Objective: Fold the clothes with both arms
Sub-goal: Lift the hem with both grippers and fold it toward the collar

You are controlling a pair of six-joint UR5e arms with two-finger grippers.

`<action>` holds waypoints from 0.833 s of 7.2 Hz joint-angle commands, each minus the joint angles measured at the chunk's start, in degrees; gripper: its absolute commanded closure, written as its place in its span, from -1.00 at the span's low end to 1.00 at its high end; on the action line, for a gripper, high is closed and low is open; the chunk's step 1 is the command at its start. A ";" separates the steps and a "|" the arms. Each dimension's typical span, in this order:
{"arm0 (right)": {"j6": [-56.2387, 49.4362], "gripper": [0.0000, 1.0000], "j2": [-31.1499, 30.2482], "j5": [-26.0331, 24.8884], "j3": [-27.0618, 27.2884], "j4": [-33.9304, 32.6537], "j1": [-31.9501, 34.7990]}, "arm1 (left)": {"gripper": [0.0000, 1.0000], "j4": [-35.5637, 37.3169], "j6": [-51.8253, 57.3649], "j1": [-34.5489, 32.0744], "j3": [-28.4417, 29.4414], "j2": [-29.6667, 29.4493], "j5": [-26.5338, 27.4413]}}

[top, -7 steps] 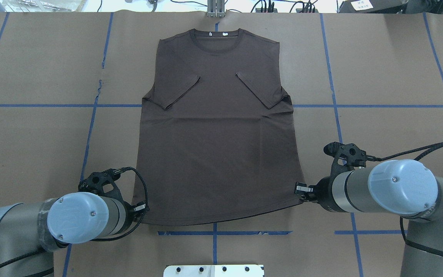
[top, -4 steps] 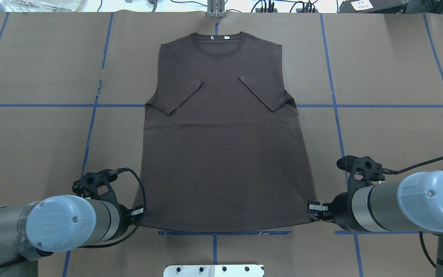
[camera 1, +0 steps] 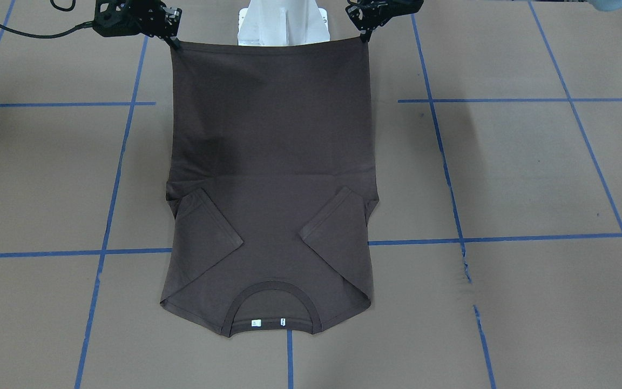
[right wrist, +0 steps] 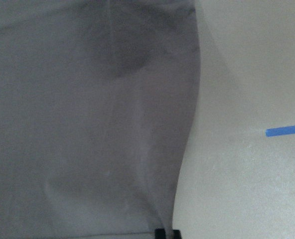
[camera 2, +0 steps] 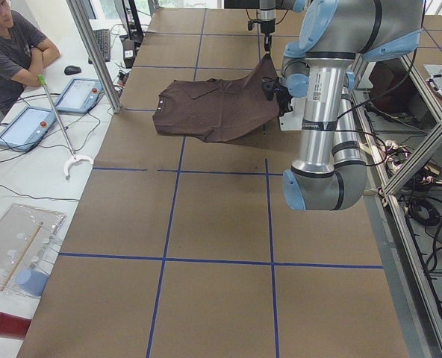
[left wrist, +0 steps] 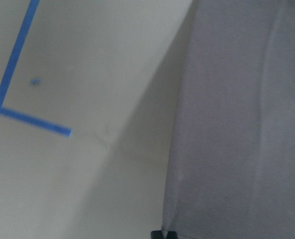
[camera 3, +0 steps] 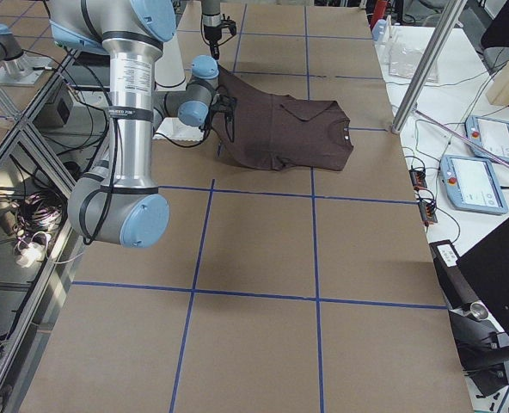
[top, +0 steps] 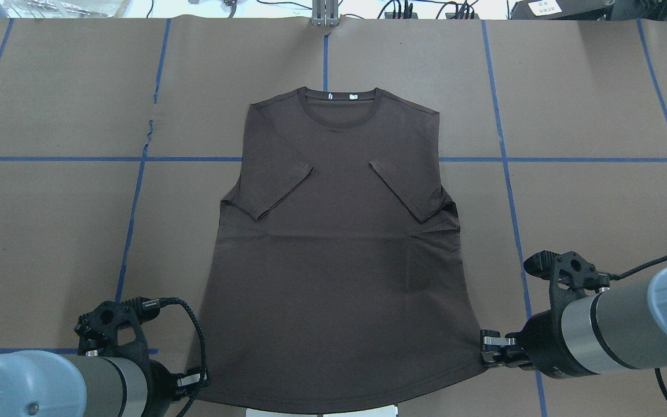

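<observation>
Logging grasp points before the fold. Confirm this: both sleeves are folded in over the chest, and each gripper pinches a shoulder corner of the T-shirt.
One error: the left gripper and right gripper pinch the bottom hem corners of the T-shirt, not its shoulder corners, as the overhead exterior view shows. The sleeves are indeed folded in over the chest.

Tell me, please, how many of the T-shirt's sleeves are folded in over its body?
2. One sleeve lies folded in on the robot's left side of the T-shirt, the other sleeve on the robot's right side; both lie flat, none hidden.
</observation>
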 commanded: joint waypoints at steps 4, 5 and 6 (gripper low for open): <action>-12.45 1.00 11.12 6.60 -13.25 -0.11 19.07 | 1.00 -0.22 15.25 -16.56 8.24 -6.58 -0.18; -12.55 1.00 13.32 8.29 -15.64 -0.11 22.07 | 1.00 -0.66 19.21 -22.01 13.76 -10.01 -2.54; -13.33 1.00 17.43 8.14 -19.92 -0.28 24.19 | 1.00 -4.14 22.29 -26.51 18.78 -12.31 -3.69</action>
